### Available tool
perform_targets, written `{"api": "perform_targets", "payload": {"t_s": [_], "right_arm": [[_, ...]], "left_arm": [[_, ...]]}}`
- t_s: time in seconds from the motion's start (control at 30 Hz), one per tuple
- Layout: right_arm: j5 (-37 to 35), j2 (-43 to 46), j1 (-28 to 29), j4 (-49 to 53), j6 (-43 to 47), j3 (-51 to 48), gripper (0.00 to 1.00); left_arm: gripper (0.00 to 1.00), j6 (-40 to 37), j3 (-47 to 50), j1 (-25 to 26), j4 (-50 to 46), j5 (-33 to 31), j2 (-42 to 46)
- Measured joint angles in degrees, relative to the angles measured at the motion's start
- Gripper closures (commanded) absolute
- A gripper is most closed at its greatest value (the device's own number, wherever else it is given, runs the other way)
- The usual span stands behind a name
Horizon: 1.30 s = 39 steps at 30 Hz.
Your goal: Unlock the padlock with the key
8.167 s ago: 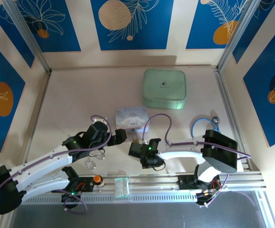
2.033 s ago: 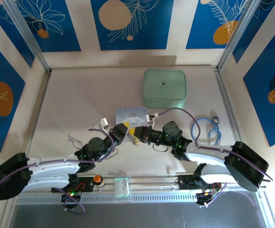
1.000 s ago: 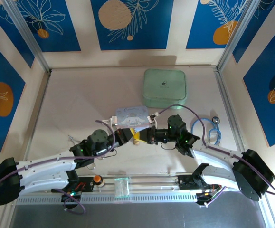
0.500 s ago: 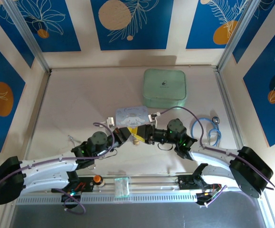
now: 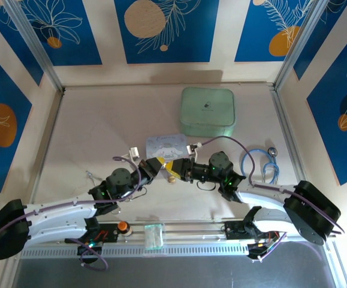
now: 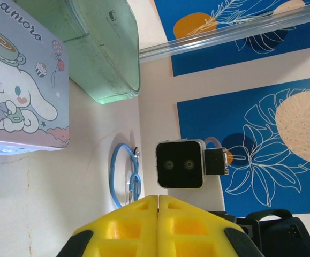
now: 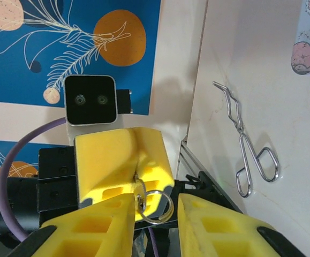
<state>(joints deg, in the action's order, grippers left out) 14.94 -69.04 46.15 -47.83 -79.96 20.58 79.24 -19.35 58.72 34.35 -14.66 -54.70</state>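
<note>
**Pincers meet tip to tip at the key**

The left pincer (image 7: 137, 176) has its yellow fingers pressed fully together. A small bit of metal is nipped at their tips, and a thin silver ring (image 7: 168, 213) hangs from it. Which bit of that metal is the key is too small to tell. The right pincer (image 7: 156, 201) faces it head-on with its jaws partly apart, one yellow finger on each side of the ring, gripping nothing. From above, the padlock, a small brass speck, sits just below where the two pincers meet, on the counter (image 5: 101, 120) and just in front of the cartoon tin (image 6: 21, 96).

Both wrists are rolled onto their sides, so each wrist camera sees the counter as an upright plane. The left arm lies low and long from its base at the near left, reaching up and right to the middle. The right arm swings out to an elbow at the far right, then doubles back left toward the middle.

The pastel tin's lid carries a white long-eared cartoon figure and the letters "namoro", with the start of the word cut off. Beyond it sits a mint-green tin (image 5: 207, 112) whose lid mark is too small to read. A blue stethoscope (image 5: 260, 165) lies behind the right forearm. Silver looped-handle scissors (image 7: 251, 155) lie on the counter near the left arm.
</note>
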Motion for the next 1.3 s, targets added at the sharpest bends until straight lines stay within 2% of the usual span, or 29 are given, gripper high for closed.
{"api": "perform_targets", "payload": {"t_s": [0.37,0.67,0.87,0.9,1.07,1.1,1.2,1.3], "right_arm": [[-0.61,-1.84,0.76,-4.28,-1.07,0.0,0.83],[-0.72,-3.08,0.76,-6.16,-1.66,0.0,1.0],[-1.07,-3.32,0.79,-6.84,-2.05,-0.17,1.0],[-1.07,-3.32,0.79,-6.91,-2.05,-0.2,1.0],[-1.09,-3.15,0.76,-6.38,-2.08,-0.37,1.0],[-1.11,-2.91,0.72,-6.01,-1.99,-0.52,1.0],[-1.27,-1.46,0.39,-4.2,-1.9,-1.31,1.0],[-1.29,0.57,-0.52,-1.11,-1.51,-2.12,1.0]], "left_arm": [[1.0,0.02,0.0,0.0,0.22,-0.02,0.0],[1.0,0.02,0.02,0.0,0.13,-0.46,0.0],[1.0,0.28,0.17,0.0,0.17,-0.52,0.02],[0.95,0.39,0.2,0.0,0.15,-0.52,0.04],[0.29,0.81,0.39,0.0,-1.09,-1.16,1.18],[0.21,0.66,0.5,0.0,-1.4,-1.46,1.51],[0.12,0.09,0.79,0.0,-3.72,-2.86,3.61],[0.09,-1.38,0.74,0.0,-9.31,-4.96,6.88]]}}
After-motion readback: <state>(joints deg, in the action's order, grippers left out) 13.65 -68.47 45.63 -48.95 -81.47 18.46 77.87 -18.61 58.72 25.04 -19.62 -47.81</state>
